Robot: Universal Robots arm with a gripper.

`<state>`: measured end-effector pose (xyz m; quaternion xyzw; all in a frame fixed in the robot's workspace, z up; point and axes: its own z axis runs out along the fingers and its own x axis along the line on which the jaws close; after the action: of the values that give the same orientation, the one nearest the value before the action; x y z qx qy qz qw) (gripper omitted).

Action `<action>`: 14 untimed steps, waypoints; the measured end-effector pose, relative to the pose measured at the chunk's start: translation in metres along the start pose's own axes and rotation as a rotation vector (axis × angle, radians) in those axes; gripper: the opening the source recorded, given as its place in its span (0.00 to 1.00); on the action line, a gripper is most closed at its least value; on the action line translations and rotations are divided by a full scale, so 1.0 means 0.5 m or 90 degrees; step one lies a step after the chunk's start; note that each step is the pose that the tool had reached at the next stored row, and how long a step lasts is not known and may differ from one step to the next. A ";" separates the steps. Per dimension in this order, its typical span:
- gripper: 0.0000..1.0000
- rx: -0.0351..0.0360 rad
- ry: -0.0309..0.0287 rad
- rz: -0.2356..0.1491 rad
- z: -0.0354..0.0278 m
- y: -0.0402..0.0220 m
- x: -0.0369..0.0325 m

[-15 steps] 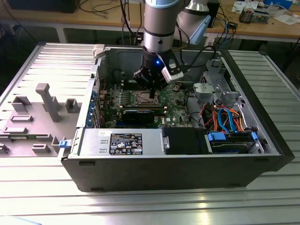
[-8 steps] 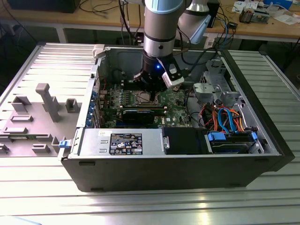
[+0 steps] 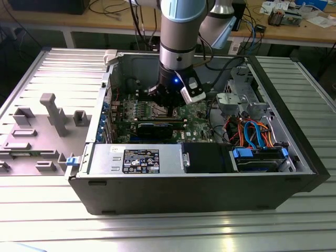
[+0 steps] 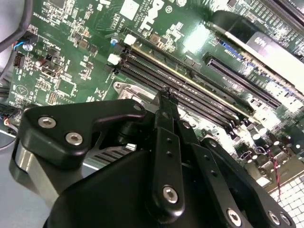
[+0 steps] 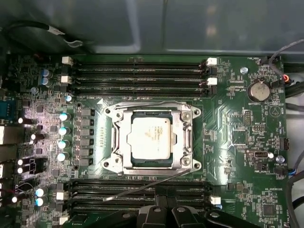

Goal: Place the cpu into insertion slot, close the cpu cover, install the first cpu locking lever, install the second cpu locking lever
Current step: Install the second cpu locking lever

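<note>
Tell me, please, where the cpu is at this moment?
In the first wrist view, the cpu lies in its socket on the motherboard, framed by the cpu cover, between two banks of memory slots.

Our arm: grey tube, black gripper, silver screws

Our arm (image 3: 178, 26) in the exterior view was a thick light-grey cylinder with a pale blue joint cap, ending in a dark band with a small blue light and a white block beside it. Our gripper (image 4: 166, 102) in the second wrist view was matte black, built of rounded, angular links joined by silver screws, with a bare metal cylinder at one side.
</note>
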<state>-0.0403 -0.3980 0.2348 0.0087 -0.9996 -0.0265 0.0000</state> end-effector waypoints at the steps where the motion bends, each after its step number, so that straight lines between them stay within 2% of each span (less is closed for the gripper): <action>1: 0.11 -0.0001 -0.0001 0.000 0.001 0.000 0.001; 11: 0.11 -0.0008 0.0000 0.000 0.013 -0.004 0.020; 12: 0.11 -0.0036 0.0000 0.000 0.014 -0.004 0.022; 13: 0.11 -0.0135 -0.0002 0.000 0.014 -0.004 0.023; 14: 0.11 -0.0197 -0.0006 0.000 0.014 -0.005 0.024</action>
<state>-0.0524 -0.4004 0.2278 0.0087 -0.9991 -0.0419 -0.0003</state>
